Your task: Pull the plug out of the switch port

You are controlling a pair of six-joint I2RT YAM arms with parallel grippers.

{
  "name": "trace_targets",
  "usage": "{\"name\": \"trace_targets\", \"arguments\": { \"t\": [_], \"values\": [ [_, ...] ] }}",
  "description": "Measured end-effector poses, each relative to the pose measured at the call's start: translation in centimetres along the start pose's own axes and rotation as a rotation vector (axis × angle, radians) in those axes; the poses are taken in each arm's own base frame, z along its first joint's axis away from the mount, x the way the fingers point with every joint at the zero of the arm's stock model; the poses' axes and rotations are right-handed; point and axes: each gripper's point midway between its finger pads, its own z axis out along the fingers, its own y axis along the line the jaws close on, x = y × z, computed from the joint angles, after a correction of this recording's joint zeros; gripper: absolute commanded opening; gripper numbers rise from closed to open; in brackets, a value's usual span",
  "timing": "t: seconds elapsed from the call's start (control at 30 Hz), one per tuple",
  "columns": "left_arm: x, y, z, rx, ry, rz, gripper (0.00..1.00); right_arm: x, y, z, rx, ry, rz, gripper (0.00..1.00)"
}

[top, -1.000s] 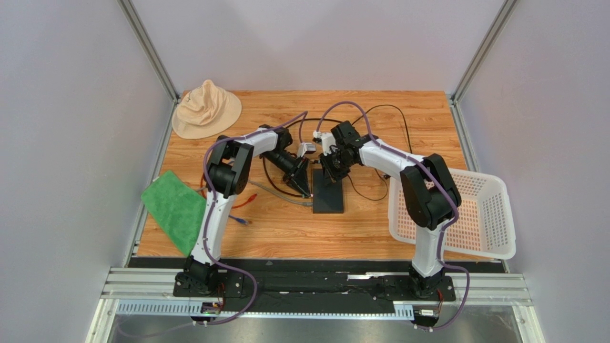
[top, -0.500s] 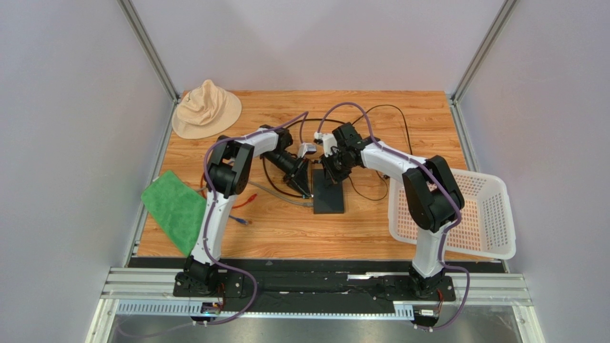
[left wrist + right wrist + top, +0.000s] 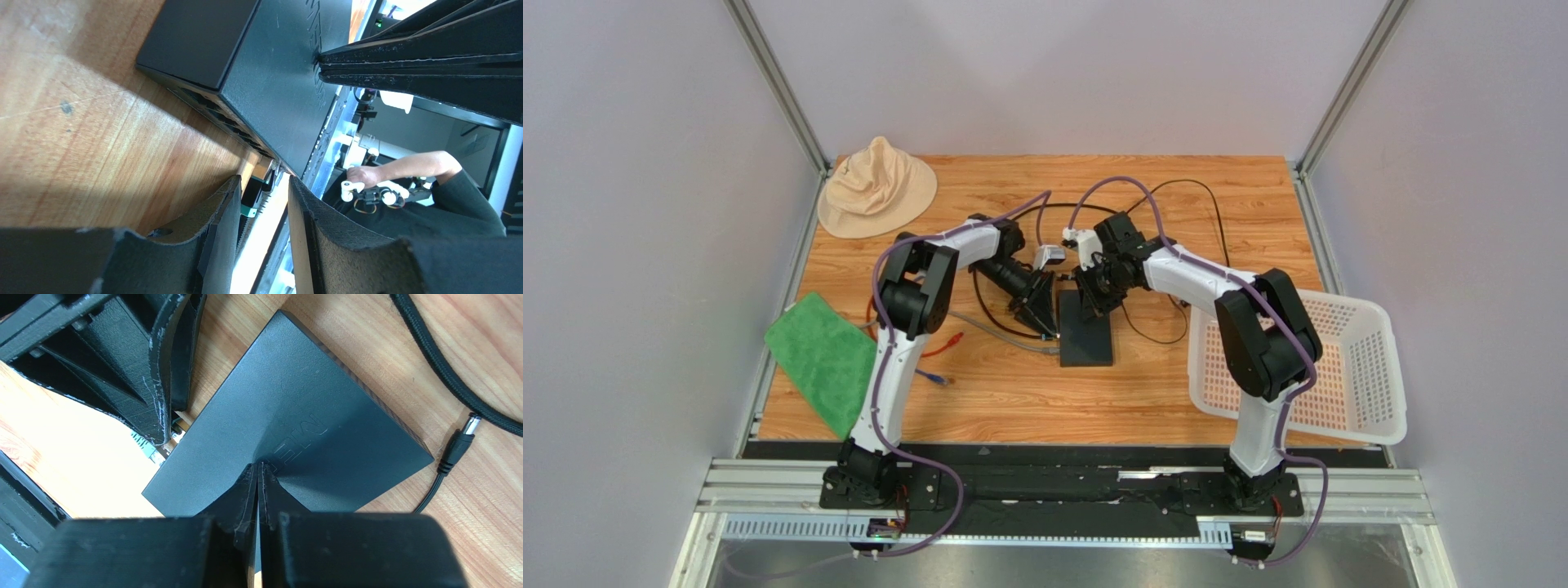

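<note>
The switch (image 3: pixel 1087 343) is a flat matte-black box lying mid-table; it also shows in the left wrist view (image 3: pixel 276 67) and the right wrist view (image 3: pixel 307 435). My left gripper (image 3: pixel 1043 321) is at the switch's left long edge, where the sockets are. Its jaws (image 3: pixel 264 180) stand apart with a narrow gap. A plug with a teal part (image 3: pixel 256 195) sits in that gap at the socket row; it also shows in the right wrist view (image 3: pixel 158 452). My right gripper (image 3: pixel 1095 298) is shut, its tips (image 3: pixel 258 465) pressed on the switch's top.
A grey cable (image 3: pixel 995 333) runs left from the switch. A black cord with a loose barrel plug (image 3: pixel 457 444) lies beside the switch's far end. A tan hat (image 3: pixel 876 186) is back left, a green cloth (image 3: pixel 824 361) at the left edge, a white basket (image 3: pixel 1320 368) right.
My right arm's elbow has shifted slightly to the right. Both grippers stay at the switch.
</note>
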Motion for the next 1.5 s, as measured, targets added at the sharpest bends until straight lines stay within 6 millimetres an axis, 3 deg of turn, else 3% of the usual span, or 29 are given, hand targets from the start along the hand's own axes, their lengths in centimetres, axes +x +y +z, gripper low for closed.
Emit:
{"name": "trace_targets", "arguments": {
  "t": [0.23, 0.33, 0.5, 0.57, 1.07, 1.1, 1.13, 1.23, 1.37, 1.47, 1.5],
  "values": [
    [0.4, 0.3, 0.5, -0.024, 0.015, -0.019, 0.41, 0.2, 0.1, -0.1, -0.001, 0.002, 0.012, 0.04],
    [0.6, 0.4, 0.5, -0.038, 0.02, -0.027, 0.31, 0.4, 0.2, -0.1, -0.001, -0.001, 0.021, 0.04],
    [0.6, 0.4, 0.6, -0.051, 0.019, -0.039, 0.04, 0.3, 0.2, -0.1, -0.001, -0.006, 0.027, 0.04],
    [0.6, 0.3, 0.6, -0.051, 0.018, -0.041, 0.0, 0.4, 0.2, -0.1, -0.001, -0.006, 0.03, 0.04],
    [1.3, 1.1, 0.5, -0.1, 0.04, -0.045, 0.0, 2.4, 0.9, -0.8, -0.013, 0.021, 0.004, 0.01],
    [1.4, 1.1, 0.4, -0.103, 0.043, -0.045, 0.03, 2.4, 1.0, -0.8, -0.011, 0.019, 0.001, 0.01],
    [1.4, 1.1, 0.3, -0.106, 0.043, -0.044, 0.13, 2.4, 1.0, -0.8, -0.007, 0.019, -0.003, 0.01],
    [1.4, 1.1, -0.3, -0.138, 0.03, -0.013, 0.33, 2.2, 0.9, -0.9, 0.003, 0.018, -0.016, 0.02],
    [1.9, -0.2, -1.6, -0.157, -0.015, 0.068, 0.4, 2.7, 0.6, -1.4, 0.031, 0.046, -0.023, 0.03],
    [1.3, -2.1, -2.5, -0.153, -0.059, 0.146, 0.42, 3.4, 0.7, -2.5, 0.048, 0.073, -0.016, 0.13],
    [0.9, -2.5, -2.6, -0.148, -0.071, 0.166, 0.42, 3.5, 0.8, -2.9, 0.05, 0.075, -0.014, 0.3]
  ]
}}
